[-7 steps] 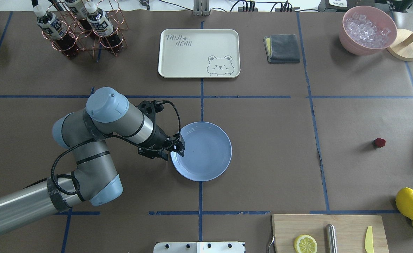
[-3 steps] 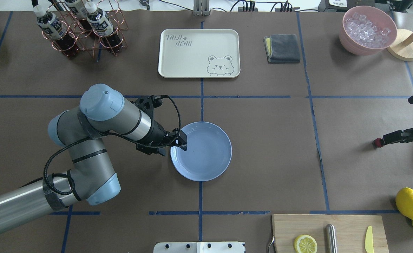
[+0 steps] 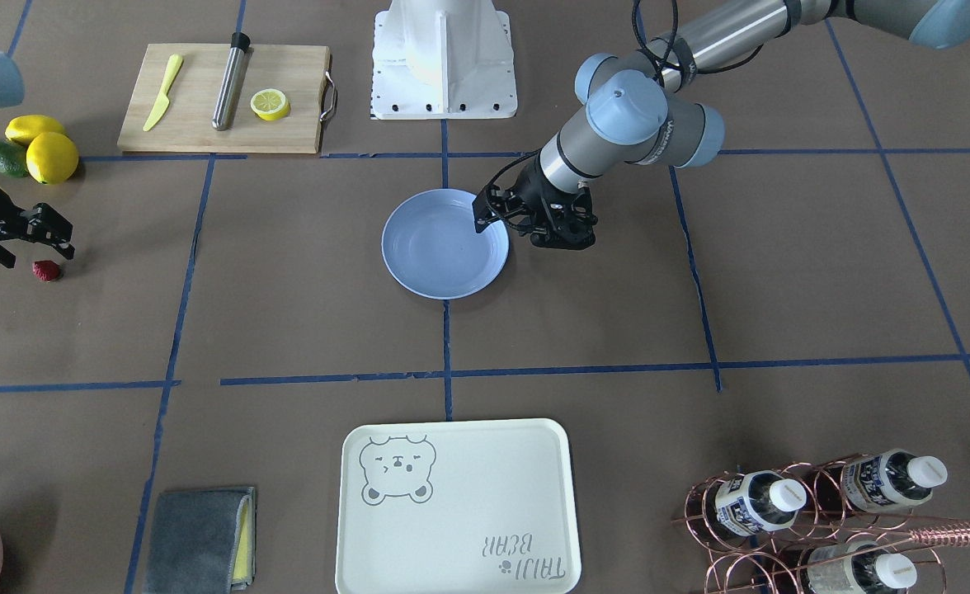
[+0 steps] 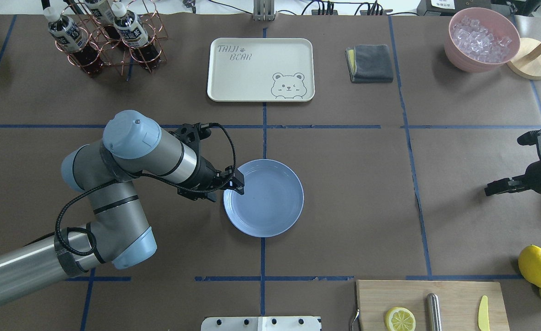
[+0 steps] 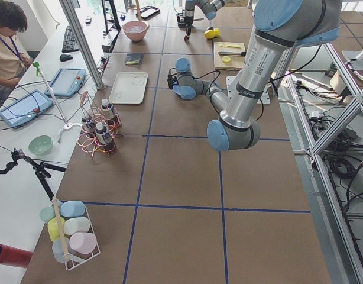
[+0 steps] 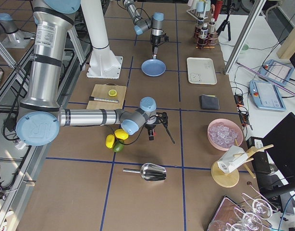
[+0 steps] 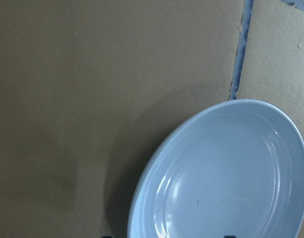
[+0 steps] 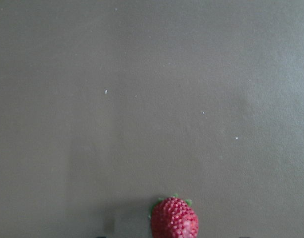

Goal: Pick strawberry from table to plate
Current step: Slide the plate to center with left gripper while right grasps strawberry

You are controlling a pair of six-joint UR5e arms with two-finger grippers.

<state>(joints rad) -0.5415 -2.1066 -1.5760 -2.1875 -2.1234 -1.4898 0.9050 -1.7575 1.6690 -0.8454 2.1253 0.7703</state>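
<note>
The strawberry (image 3: pixel 46 271) lies on the brown table (image 4: pixel 353 184) far out on my right side. It also fills the bottom edge of the right wrist view as a red bumpy strawberry (image 8: pixel 174 218). My right gripper (image 3: pixel 38 252) hangs just above it, open, and hides it in the overhead view, where the right gripper (image 4: pixel 491 189) reaches in from the right edge. The light-blue plate (image 4: pixel 275 207) sits bare at the table's middle. My left gripper (image 4: pixel 233 186) hovers open over the plate's left rim, holding nothing. The plate (image 7: pixel 226 173) shows bare in the left wrist view.
A cream bear tray (image 4: pixel 260 69) and a grey cloth (image 4: pixel 369 63) lie at the back, a bottle rack (image 4: pixel 105 37) at the back left. A pink bowl of ice (image 4: pixel 482 39) stands back right. Lemons (image 4: pixel 536 265) and a cutting board (image 4: pixel 431 305) are near the front right.
My right arm has come in from the right edge and its gripper now covers the strawberry from above. The left arm rose slightly, its gripper staying at the plate's rim.
</note>
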